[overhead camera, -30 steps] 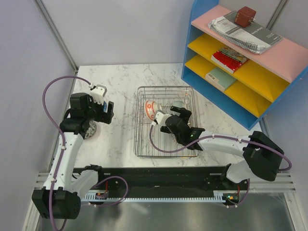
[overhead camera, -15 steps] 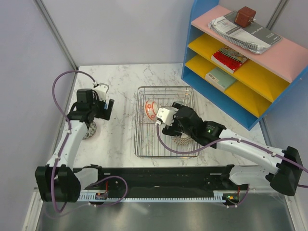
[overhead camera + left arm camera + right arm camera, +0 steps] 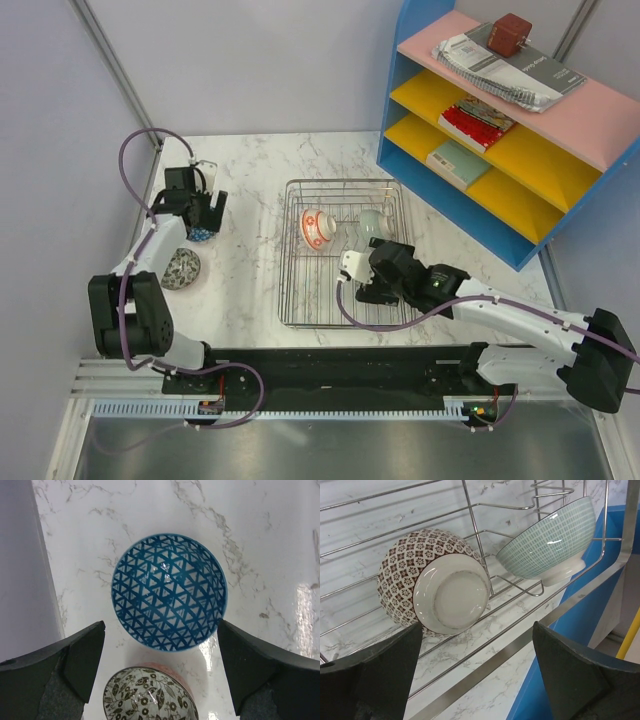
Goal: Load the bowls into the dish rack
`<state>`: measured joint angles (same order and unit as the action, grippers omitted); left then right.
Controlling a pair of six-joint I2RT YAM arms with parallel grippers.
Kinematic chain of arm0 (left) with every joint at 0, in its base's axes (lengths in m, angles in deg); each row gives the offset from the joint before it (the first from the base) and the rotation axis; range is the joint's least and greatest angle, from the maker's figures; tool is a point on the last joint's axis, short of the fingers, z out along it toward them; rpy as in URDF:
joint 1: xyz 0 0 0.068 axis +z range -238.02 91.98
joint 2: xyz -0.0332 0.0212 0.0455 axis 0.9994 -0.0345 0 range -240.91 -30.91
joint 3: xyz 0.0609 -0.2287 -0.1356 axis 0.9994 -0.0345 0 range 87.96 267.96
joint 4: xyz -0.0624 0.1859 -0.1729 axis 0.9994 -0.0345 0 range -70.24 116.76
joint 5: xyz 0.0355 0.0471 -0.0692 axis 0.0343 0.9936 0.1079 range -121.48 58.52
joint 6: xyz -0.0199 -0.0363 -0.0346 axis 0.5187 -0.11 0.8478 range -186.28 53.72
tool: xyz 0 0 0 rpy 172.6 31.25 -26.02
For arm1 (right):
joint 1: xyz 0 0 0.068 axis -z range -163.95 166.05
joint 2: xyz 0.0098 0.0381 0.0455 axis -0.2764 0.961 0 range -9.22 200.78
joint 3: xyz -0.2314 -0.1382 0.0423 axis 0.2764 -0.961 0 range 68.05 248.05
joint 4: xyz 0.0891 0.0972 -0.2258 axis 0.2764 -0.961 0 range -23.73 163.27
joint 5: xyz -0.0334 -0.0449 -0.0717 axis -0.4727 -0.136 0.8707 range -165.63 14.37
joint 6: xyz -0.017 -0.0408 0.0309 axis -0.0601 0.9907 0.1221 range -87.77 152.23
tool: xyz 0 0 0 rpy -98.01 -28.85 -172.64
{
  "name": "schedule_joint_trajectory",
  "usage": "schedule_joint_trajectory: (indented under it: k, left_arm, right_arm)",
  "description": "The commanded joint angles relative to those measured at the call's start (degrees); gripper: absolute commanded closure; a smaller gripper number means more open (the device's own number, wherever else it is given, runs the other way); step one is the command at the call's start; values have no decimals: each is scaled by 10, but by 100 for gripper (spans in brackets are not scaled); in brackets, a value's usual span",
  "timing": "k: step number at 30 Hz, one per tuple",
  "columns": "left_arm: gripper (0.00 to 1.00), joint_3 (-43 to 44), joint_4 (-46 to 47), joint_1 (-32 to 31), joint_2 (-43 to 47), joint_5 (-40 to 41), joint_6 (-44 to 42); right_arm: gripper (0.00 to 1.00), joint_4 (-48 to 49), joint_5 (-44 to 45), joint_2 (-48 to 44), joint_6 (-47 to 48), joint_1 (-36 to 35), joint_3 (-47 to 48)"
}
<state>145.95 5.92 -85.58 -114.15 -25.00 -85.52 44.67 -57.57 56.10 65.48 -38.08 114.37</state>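
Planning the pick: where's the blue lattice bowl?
Top view: blue lattice bowl sits under the left gripper, beyond the floral bowl, left of the dish rack.

Probably a robotics lab: plain grey panels around a marble-look table, robot arms on an aluminium rail.

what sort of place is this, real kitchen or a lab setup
Most likely a robot lab cell, not a home kitchen: left arm and right arm bolted to a rail at the table edge, grey panel walls, a dish rack beside a blue shelf unit.
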Motion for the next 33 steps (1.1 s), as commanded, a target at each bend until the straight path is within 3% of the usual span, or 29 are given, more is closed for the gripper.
schedule_joint_trajectory:
  k: [1,10,15,29,33]
  left_arm:
    - [0,56,40,18,-44,17,-19]
    - [0,82,45,39,-101,15,-25]
    - [0,83,52,52,-119,6,-31]
    - [0,78,62,87,-153,-61,-50]
    - [10,78,62,92,-168,-90,-62]
  right_arm:
    - [2,45,39,2,4,1,-19]
    - [2,158,117,45,20,3,-52]
    - [2,171,119,56,20,4,-49]
    - [2,58,45,-19,-10,4,21]
    - [2,36,24,-34,-10,3,40]
